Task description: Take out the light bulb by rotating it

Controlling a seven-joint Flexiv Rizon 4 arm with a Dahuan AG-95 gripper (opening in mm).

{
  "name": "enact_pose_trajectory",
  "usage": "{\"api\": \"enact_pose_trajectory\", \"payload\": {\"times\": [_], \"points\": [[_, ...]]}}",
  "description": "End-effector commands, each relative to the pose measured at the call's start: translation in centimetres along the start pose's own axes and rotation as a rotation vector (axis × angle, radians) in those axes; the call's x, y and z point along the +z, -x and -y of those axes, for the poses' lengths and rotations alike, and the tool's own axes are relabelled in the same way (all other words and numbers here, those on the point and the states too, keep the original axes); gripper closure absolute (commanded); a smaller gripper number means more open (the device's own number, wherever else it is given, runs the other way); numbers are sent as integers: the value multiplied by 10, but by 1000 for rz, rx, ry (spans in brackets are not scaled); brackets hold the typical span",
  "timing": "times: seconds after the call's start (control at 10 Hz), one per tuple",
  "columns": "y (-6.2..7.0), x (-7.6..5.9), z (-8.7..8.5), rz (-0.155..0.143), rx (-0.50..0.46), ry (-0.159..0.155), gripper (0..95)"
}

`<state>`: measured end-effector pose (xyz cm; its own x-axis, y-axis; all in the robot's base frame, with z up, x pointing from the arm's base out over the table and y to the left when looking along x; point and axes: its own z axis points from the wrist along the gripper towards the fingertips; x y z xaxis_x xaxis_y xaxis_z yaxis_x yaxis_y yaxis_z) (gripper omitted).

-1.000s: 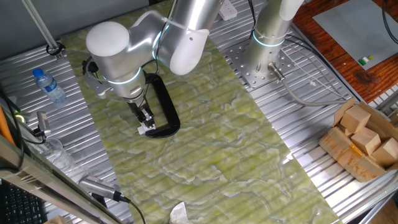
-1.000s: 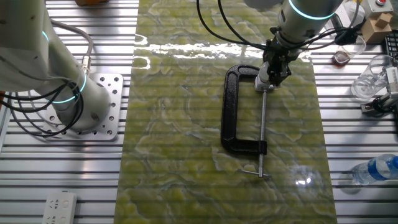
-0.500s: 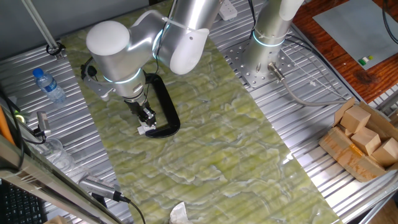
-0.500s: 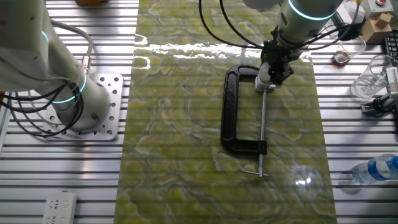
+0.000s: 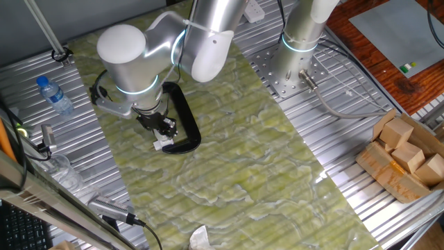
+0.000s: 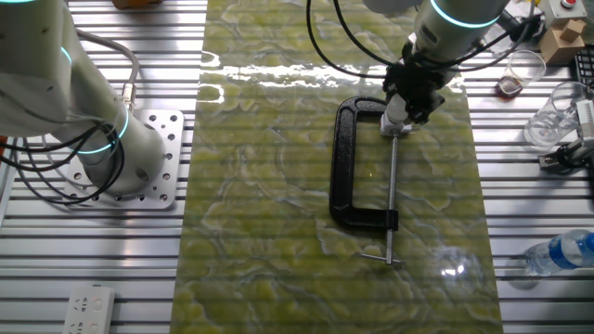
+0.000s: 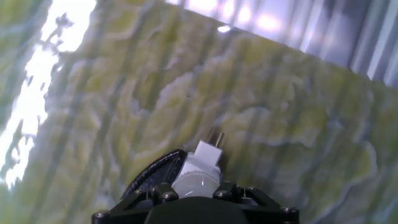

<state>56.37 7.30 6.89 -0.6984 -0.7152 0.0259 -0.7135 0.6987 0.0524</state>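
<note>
Gripping the light bulb (image 7: 194,182) with the tool (image 7: 193,198), judging from the hand view: one dark finger pressed to each side of the small white dome, no gap visible on either side, though the contact itself lies at the very bottom edge of that view. Found straight ahead of the tool, right at its tips, with the white socket piece (image 7: 203,157) just beyond and a short metal stub poking out sideways from that. Lined up along the tool's own pointing direction, bulb to socket, so that a twist about the wrist axis looks like the turn needed to unscrew it. Nearly plumb, though it looks tilted from one fixed view, pointing with the tool (image 5: 164,130) down toward the desk (image 5: 229,160). Held at the end of the black clamp (image 6: 348,167) nearest the tool, seen from the other fixed view, with the thin screw rod (image 6: 391,199) running away from the tool across the desk. Matte, white, rounded, far smaller than the clamp; smooth enough, probably, to slip under a light grip. Not yet out of the socket, as far as can be judged.
</note>
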Motion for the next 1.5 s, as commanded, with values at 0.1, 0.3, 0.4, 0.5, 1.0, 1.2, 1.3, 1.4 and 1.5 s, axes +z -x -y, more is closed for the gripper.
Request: {"api": "enact_pose_trajectory", "payload": {"times": [0.1,0.3,0.4,0.5,1.0,1.2,1.3,1.4,1.5], "points": [[0,1,0,-1,-280,-3,950],[0,1,-1,-1,-353,-6,950],[0,1,-1,-1,-383,-6,950],[0,1,-1,-1,-420,-7,950],[0,0,-1,-2,-425,-9,950],[0,0,-1,3,-417,-13,760],[0,0,-1,4,-405,-15,570],[1,0,-1,3,-392,-14,570],[2,-1,-1,3,-390,-15,380]]}}
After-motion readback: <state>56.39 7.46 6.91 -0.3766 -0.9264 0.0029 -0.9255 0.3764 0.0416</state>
